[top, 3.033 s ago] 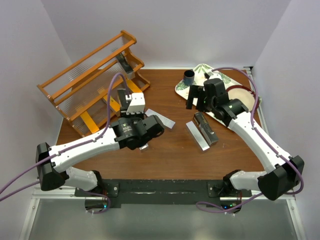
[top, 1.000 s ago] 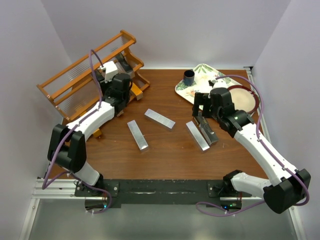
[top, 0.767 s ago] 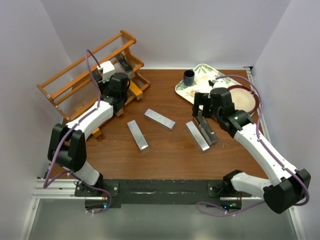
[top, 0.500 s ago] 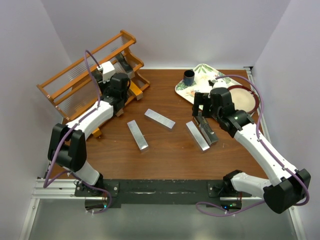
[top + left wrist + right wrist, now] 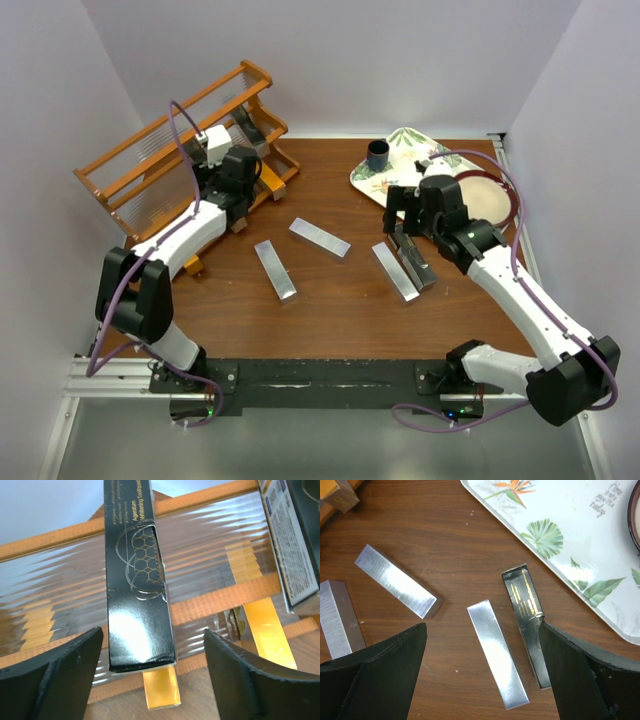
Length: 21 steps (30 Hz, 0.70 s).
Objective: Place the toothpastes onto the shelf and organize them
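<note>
The orange-brown shelf (image 5: pixel 150 160) stands at the back left. My left gripper (image 5: pixel 245 190) is near its middle, open. In the left wrist view a black toothpaste carton (image 5: pixel 137 580) lies on the shelf's rails (image 5: pixel 210 605), its near end between my spread fingers (image 5: pixel 55 675) and touching neither. Gold cartons (image 5: pixel 160 687) (image 5: pixel 265 630) lie on the lower tier. My right gripper (image 5: pixel 482 672) hovers open over a silver carton (image 5: pixel 497 655) and a black carton (image 5: pixel 527 615) lying side by side on the table. Two more silver cartons (image 5: pixel 275 268) (image 5: pixel 320 237) lie mid-table.
A floral white tray (image 5: pixel 400 150) with a small dark cup (image 5: pixel 378 154) sits at the back right, and a round dark-rimmed dish (image 5: pixel 485 195) beside it. Another carton (image 5: pixel 290 540) rests on the shelf to the right of the black one.
My left gripper's jaws have opened and let go of the black carton, which now lies on the shelf. The right arm has barely moved.
</note>
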Each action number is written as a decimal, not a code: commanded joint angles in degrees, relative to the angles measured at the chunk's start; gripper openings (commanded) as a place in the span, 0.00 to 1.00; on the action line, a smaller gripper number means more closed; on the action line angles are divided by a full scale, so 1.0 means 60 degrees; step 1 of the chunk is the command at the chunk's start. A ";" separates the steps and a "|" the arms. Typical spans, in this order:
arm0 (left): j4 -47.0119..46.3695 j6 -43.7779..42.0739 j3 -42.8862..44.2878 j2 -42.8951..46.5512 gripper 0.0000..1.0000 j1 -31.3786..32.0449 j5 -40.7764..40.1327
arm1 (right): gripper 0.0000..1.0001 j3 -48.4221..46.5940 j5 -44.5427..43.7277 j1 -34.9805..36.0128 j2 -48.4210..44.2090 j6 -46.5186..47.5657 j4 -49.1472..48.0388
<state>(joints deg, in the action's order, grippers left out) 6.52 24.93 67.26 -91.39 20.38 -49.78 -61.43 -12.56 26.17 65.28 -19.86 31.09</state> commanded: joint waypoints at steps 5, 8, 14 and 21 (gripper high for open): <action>0.0904 0.0182 0.0567 0.2207 0.93 -0.0028 0.1642 | 0.99 -0.0586 -0.0220 -0.0055 0.0764 -0.0087 0.0691; 0.1212 0.0007 0.0246 0.3393 0.94 -0.0028 0.2840 | 0.99 -0.0922 -0.0368 -0.0056 0.1349 -0.0396 0.1159; 0.1036 -0.1556 -0.1056 0.5825 0.95 -0.0028 0.5258 | 0.99 -0.1814 -0.0440 -0.0158 0.2625 0.0289 0.1832; 0.0495 -0.3421 -0.3371 0.8664 1.00 -0.0028 0.6816 | 0.98 -0.2930 0.0070 -0.0641 0.4529 0.1741 0.2171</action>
<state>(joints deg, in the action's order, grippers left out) 10.94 12.99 53.71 -45.30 20.38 -17.37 -74.50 -13.72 23.94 88.79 -15.40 41.95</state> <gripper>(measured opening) 0.994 0.985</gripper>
